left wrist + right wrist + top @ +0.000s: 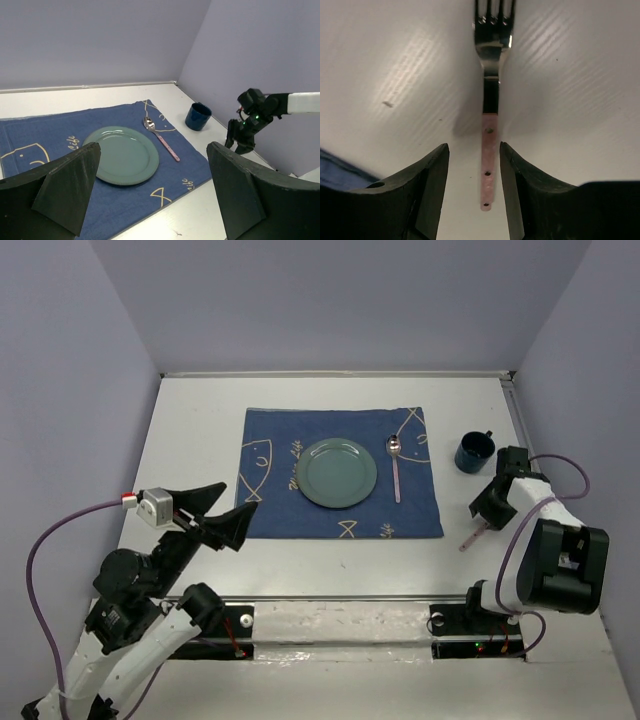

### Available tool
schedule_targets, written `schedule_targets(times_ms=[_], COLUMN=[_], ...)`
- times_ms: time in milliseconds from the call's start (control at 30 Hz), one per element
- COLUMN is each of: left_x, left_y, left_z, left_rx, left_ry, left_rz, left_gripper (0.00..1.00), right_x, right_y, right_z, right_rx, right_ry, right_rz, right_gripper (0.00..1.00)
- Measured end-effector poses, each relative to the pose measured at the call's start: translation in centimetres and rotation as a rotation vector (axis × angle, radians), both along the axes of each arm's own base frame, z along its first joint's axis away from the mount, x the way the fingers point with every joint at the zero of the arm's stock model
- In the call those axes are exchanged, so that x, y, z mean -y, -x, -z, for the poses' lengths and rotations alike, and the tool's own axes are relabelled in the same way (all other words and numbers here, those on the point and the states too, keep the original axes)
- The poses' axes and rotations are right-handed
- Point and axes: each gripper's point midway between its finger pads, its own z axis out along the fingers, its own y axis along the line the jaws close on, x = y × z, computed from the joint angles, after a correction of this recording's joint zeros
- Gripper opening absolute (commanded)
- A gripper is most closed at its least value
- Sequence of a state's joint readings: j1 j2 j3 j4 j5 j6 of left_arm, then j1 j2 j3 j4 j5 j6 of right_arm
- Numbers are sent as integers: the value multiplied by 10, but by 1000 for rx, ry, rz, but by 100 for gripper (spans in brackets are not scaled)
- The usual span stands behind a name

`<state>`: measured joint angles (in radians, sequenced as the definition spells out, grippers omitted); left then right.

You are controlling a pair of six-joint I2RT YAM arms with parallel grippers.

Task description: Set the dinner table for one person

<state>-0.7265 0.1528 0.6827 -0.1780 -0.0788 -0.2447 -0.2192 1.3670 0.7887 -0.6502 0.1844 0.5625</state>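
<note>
Found the left claw (pixel 237 503) at eight o'clock of the plate (pixel 337 472), raised above the near-left corner of the mat (pixel 275 505), jaws spread fully wide and holding nothing. Saw bare surface (pixel 195 420) on that side, a white strip running from the mat's left hem to the left wall (pixel 60 390). Noted another bare band at twelve o'clock, between the mat's far hem and the back wall (pixel 340 300). Noted a wider one at six o'clock, between the near hem and the rail (pixel 340 620) carrying the arm bases. Found the plate on the middle of the mat. Saw the spoon (pixel 396 465) just beside it at three o'clock, bowl toward twelve and handle toward six, wholly on the cloth. Saw the mug (pixel 474 451) at two o'clock of the plate, off the mat, on the white strip near the right wall (pixel 590 390). Found the right claw (pixel 473 150) at six o'clock of the mug, low over that same strip, hemmed between mat and wall. Saw its jaws parted astride the pink handle of the fork (pixel 490 100) without clamping it, with a clear gap on one side and a sliver on the other. Saw the fork lying flat on the surface, tines toward twelve o'clock in the wrist view. Found the surface directly beneath both claws.
</note>
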Motion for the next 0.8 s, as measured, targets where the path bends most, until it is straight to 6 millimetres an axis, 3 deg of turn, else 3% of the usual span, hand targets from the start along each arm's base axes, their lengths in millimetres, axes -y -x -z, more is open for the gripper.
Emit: schedule_targets(times_ms=[133, 233, 333, 367, 400, 567, 700, 767, 800], left_x=[-2, -1, -3, -3, -4, -6, -6, -5, -4], left_y=[5, 6, 7, 7, 8, 8, 7, 5, 4], left_z=[-2, -2, -1, -2, -3, -3, -3, -1, 0], left_rx=[6, 4, 4, 5, 8, 12, 9, 2, -2], left_ry=[16, 17, 20, 22, 25, 30, 28, 23, 19], left_rz=[7, 18, 13, 11, 9, 4, 1, -3, -6], left_gripper=[99, 99, 99, 99, 99, 99, 99, 99, 99], right_x=[-3, -3, -4, -3, -3, -3, -8, -20, -36], right_y=[17, 16, 15, 14, 13, 11, 13, 6, -4], right_z=[23, 24, 25, 25, 26, 24, 4, -22, -48], right_rx=[-99, -99, -100, -102, -104, -106, -50, 25, 90], right_ry=[-32, -38, -41, -42, -44, -45, -24, -2, 15], right_rz=[25, 33, 38, 42, 43, 50, 17, -41, -108], right_gripper=[49, 47, 27, 11, 3, 0, 0, 0, 0])
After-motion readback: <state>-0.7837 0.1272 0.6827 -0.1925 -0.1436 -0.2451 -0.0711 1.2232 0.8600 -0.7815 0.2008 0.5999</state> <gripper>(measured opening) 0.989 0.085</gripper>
